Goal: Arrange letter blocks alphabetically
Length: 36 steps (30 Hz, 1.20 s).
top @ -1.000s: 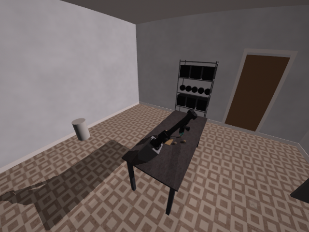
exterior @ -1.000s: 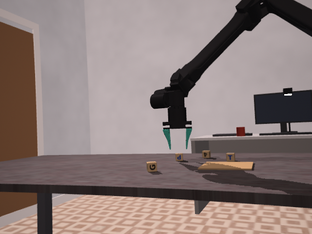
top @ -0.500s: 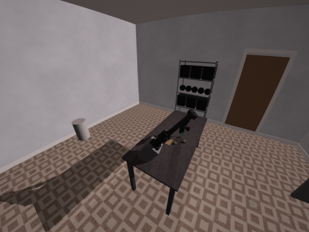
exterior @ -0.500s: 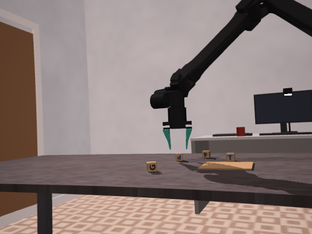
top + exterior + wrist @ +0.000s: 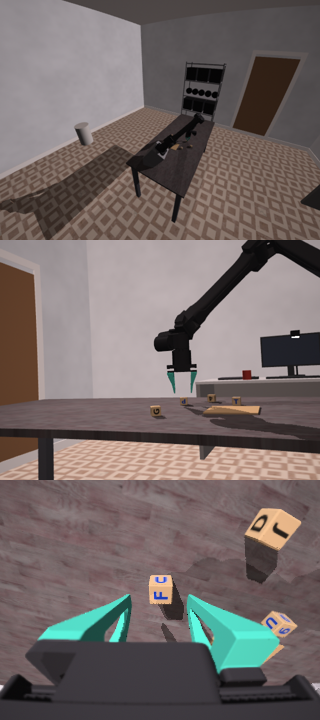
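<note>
- My claw (image 5: 188, 138) (image 5: 183, 392) (image 5: 159, 599) hangs above the table (image 5: 178, 175) (image 5: 103, 420) (image 5: 65, 545), fingers parted, nothing in its grip
- Below the fingertips sits the P block (image 5: 183, 401), named for the blue letter on its side in the exterior view
- The G block (image 5: 155, 411) rests nearest the table's near long edge in that view, off the mat
- Toward the far long edge stands the 4 block (image 5: 211, 398), dark figure on its side, also off the mat
- Just beyond the mat's far side is the T block (image 5: 236, 401); whether the two touch, I cannot tell
- The tan mat (image 5: 174, 146) (image 5: 233, 409) lies flat, between the T block and the near long edge
- My black arm (image 5: 184, 130) (image 5: 219, 286) reaches in from the right in the exterior view
</note>
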Each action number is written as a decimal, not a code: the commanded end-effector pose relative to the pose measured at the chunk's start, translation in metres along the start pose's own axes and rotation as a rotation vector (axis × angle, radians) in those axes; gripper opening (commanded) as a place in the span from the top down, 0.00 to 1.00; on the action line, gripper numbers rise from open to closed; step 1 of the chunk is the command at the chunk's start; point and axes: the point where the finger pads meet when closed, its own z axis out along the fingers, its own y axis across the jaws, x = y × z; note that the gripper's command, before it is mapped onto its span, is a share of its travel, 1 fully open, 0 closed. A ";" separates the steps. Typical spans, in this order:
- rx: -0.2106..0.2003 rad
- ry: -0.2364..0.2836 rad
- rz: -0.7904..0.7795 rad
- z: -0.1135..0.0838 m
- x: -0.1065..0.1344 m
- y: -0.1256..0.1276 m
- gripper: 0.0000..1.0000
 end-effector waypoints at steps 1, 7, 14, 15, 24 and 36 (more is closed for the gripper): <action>-0.003 -0.001 -0.002 0.008 0.000 0.005 0.42; -0.003 -0.001 -0.002 0.008 0.000 0.005 0.42; 0.001 0.003 -0.010 0.008 0.011 0.001 0.42; 0.003 0.005 -0.013 0.006 0.013 0.001 0.42; -0.001 0.001 -0.001 0.007 0.011 0.002 0.42; 0.000 0.001 -0.002 0.007 0.011 0.002 0.42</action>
